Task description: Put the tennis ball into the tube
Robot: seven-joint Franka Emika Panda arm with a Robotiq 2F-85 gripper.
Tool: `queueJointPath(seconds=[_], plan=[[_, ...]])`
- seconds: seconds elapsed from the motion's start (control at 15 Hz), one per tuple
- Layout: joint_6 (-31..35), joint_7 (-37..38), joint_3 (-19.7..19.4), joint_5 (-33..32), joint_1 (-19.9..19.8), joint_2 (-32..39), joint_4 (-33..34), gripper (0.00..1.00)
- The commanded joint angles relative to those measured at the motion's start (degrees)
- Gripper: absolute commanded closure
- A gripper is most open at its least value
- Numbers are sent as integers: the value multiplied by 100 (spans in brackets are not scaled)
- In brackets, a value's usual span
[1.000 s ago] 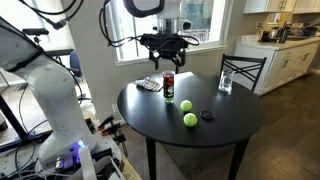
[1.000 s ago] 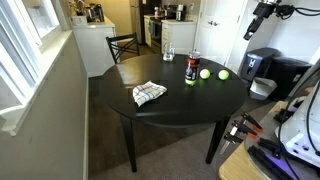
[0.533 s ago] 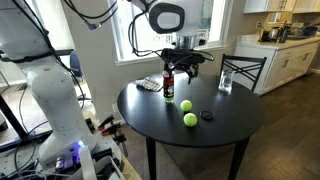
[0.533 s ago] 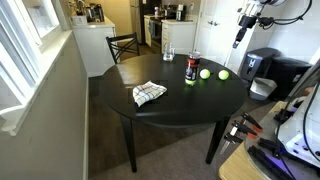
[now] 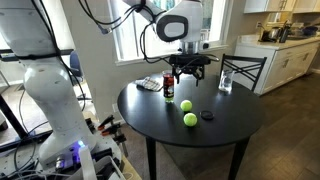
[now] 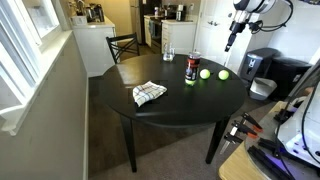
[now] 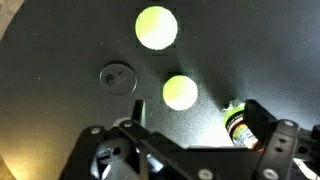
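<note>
Two alike yellow-green tennis balls lie on the round black table (image 5: 230, 125): one (image 5: 186, 105) near the tube, one (image 5: 189, 120) nearer the front edge. They also show in an exterior view (image 6: 205, 73) (image 6: 223, 74) and in the wrist view (image 7: 180, 92) (image 7: 157, 27). The dark tube (image 5: 168, 85) (image 6: 192, 68) (image 7: 236, 122) with a red and white label stands upright beside them. My gripper (image 5: 188, 70) (image 6: 232, 42) (image 7: 198, 113) hangs open and empty high above the balls, touching nothing.
A small flat black disc (image 5: 207, 115) (image 7: 119, 77) lies by the balls. A clear glass (image 5: 226, 82) (image 6: 166, 54) stands near the table's far edge. A checked cloth (image 5: 148, 84) (image 6: 149, 93) lies beyond the tube. A chair (image 5: 245, 68) stands behind the table.
My arm has swung across from above the tube towards the balls and come down a little. The gripper stayed open; nothing on the table moved.
</note>
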Motion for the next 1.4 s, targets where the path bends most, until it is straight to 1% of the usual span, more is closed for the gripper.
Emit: queueJointPath(seconds=[0.0, 0.27, 0.47, 0.53, 1.07, 1.33], plan=[[157, -237, 412, 138, -235, 419, 187, 0], [188, -291, 797, 20, -292, 740, 321, 0], [163, -362, 984, -161, -331, 713, 337, 0], [81, -97, 1010, -86, -337, 741, 327, 0], [79, -97, 1072, -87, -381, 747, 333, 0], [153, -248, 1065, -59, -482, 1014, 457, 0]])
